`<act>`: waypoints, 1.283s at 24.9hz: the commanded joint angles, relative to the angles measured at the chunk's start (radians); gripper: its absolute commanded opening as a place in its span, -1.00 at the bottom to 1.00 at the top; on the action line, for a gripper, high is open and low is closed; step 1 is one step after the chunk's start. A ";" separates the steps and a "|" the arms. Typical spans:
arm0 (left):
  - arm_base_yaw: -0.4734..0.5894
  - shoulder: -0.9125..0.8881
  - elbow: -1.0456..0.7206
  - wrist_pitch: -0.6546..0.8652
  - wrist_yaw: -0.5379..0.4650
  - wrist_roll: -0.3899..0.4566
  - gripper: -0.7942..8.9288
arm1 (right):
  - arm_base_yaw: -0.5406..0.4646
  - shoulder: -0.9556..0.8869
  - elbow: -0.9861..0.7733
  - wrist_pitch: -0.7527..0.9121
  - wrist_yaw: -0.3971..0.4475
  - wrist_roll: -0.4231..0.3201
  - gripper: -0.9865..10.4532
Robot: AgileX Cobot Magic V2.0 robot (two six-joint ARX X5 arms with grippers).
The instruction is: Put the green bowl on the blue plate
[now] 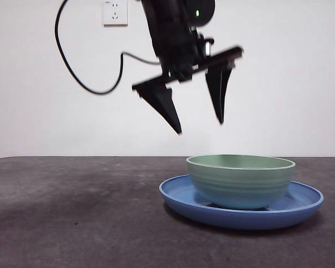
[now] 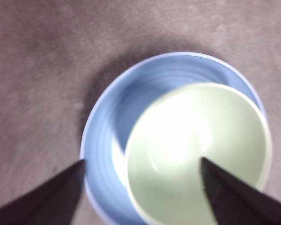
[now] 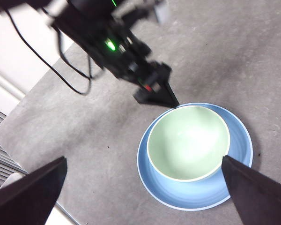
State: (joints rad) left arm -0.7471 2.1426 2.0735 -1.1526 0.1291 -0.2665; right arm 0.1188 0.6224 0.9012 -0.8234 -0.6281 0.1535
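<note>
Dark grey matte tabletop fills the lower part of the front view, bare across its left half. Upper left of that frame, a white wall socket sits on the white wall, with a black cable looping down beneath it. At upper centre hangs the left gripper, its two black pointed jaws spread wide apart and holding nothing, tips well above the crockery. Lower right of centre, the pale mint-green ridged round bowl stands upright inside the wide glossy medium-blue round plate, which lies flat on the table.

The left wrist view looks straight down on bowl and plate, blurred, with the bowl set off-centre in the plate.

The right gripper hovers higher and apart, jaws spread open and empty, the left gripper visible above the bowl.
</note>
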 commanded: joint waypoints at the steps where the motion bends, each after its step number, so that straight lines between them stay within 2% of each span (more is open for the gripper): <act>1: -0.010 -0.008 0.063 -0.092 -0.003 0.055 0.19 | 0.005 0.003 0.017 0.006 -0.001 -0.008 0.13; 4: -0.010 -0.097 0.063 -0.195 -0.067 0.089 0.34 | 0.005 0.003 0.017 0.006 -0.001 -0.008 0.13; 6: -0.010 -0.167 0.063 -0.242 -0.100 0.094 0.34 | 0.005 0.003 0.017 0.006 -0.001 -0.008 0.13; 17: -0.013 -0.581 0.055 -0.287 -0.100 0.168 0.33 | 0.005 0.003 0.017 0.006 -0.001 -0.008 0.13; 25: -0.013 -0.855 -0.086 -0.273 -0.098 0.231 0.33 | 0.005 0.003 0.017 0.007 -0.001 -0.008 0.13; 32: -0.013 -1.162 -0.317 -0.139 -0.096 0.233 0.32 | 0.005 0.003 0.016 0.006 -0.002 -0.007 0.13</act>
State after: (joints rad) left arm -0.7494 1.0027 1.7683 -1.3056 0.0319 -0.0448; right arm 0.1188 0.6224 0.9012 -0.8234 -0.6281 0.1535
